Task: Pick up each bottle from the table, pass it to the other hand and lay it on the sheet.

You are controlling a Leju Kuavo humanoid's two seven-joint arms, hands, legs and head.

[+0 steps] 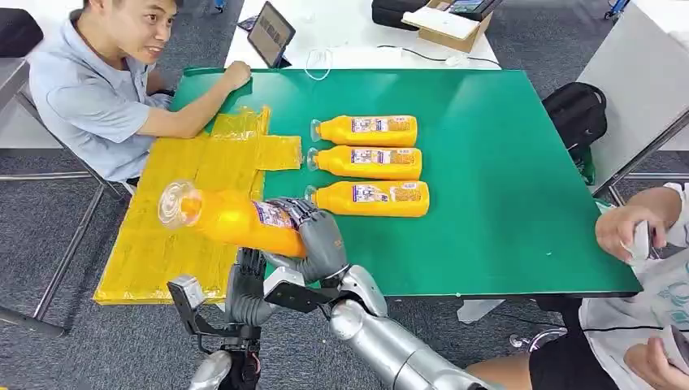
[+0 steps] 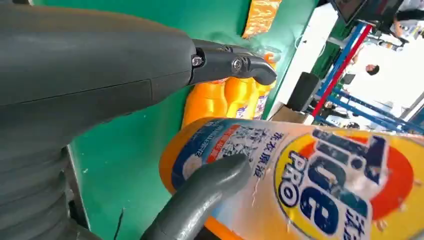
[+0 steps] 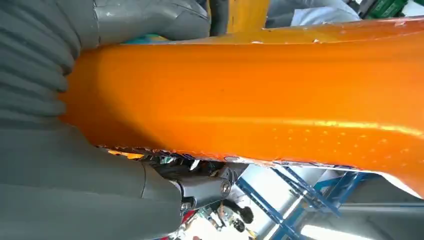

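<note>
The green tabletop (image 1: 504, 162) carries a yellow sheet (image 1: 154, 244) on its left part and three bottles (image 1: 370, 164) lying side by side just right of it. Above the sheet's near edge, the right hand (image 1: 313, 236) grips a fourth bottle (image 1: 231, 219), fingers closed around its body. The left hand (image 1: 244, 288), just below, is open.

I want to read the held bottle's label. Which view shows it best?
The left wrist view: the held bottle fills it, blue label lettering facing the camera. The head view shows the whole bottle, label small, in the right hand. The right wrist view shows plain orange side.
</note>
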